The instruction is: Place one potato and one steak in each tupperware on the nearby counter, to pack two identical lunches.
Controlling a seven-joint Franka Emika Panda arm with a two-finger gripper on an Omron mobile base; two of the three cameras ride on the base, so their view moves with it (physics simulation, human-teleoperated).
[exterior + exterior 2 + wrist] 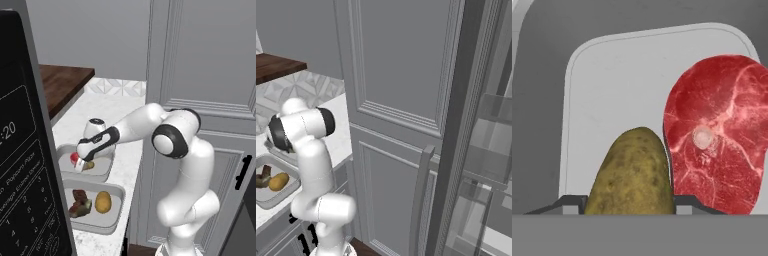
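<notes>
End effector (pixel 81 166) clamped on the slim olive-yellow potato (pixel 631 175) inside the far shallow light-grey tupperware tray (pixel 612 80), beside the flat bright red steak (pixel 714 135), on the white marbled tabletop (pixel 117 107)

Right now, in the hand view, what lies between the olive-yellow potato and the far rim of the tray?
Bare tray floor: beyond the olive-yellow potato nothing lies before the tray's far rim. The red steak sits off to one side, in the same tray.

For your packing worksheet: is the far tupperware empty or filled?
Filled: the far tupperware holds a red steak, with the olive potato beside it.
</notes>
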